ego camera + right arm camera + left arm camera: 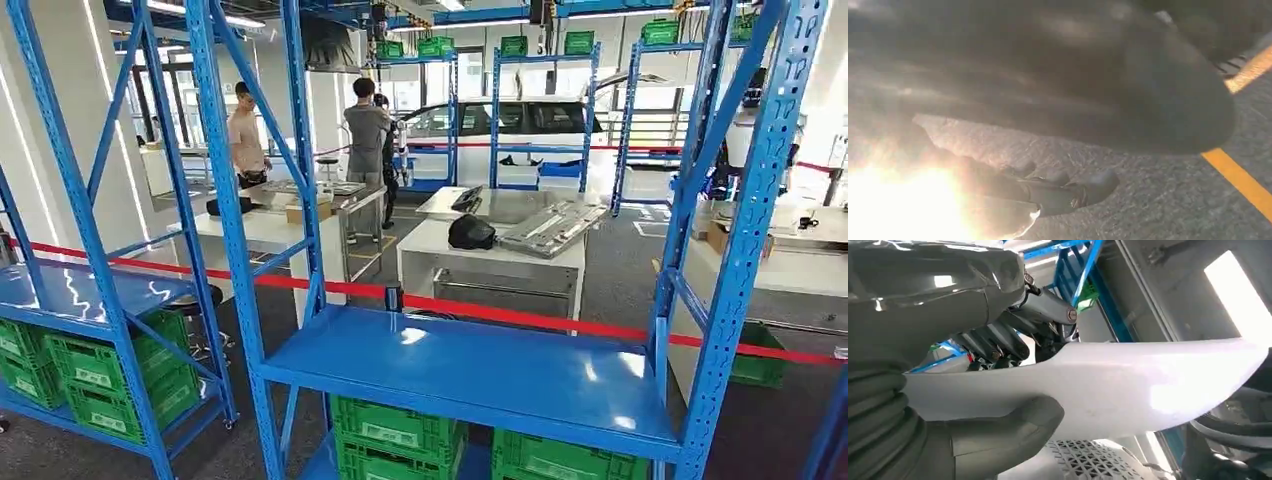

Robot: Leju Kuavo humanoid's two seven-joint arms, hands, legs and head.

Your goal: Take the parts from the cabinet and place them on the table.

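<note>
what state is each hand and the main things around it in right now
left hand: gripping a white curved part
right hand: hanging over the floor, fingers curled, nothing in it
blue shelf: top level bare
green crates: stored on the lower level
red tape: stretched behind the shelf

Your left hand [963, 370] grips a curved part [1128, 390], thumb on one face, fingers [998, 342] on the other. A shelf frame [1083, 275] stands beyond those fingers. Under your right hand [1058, 192] lies floor [1168, 200], crossed by a line [1243, 180].
</note>
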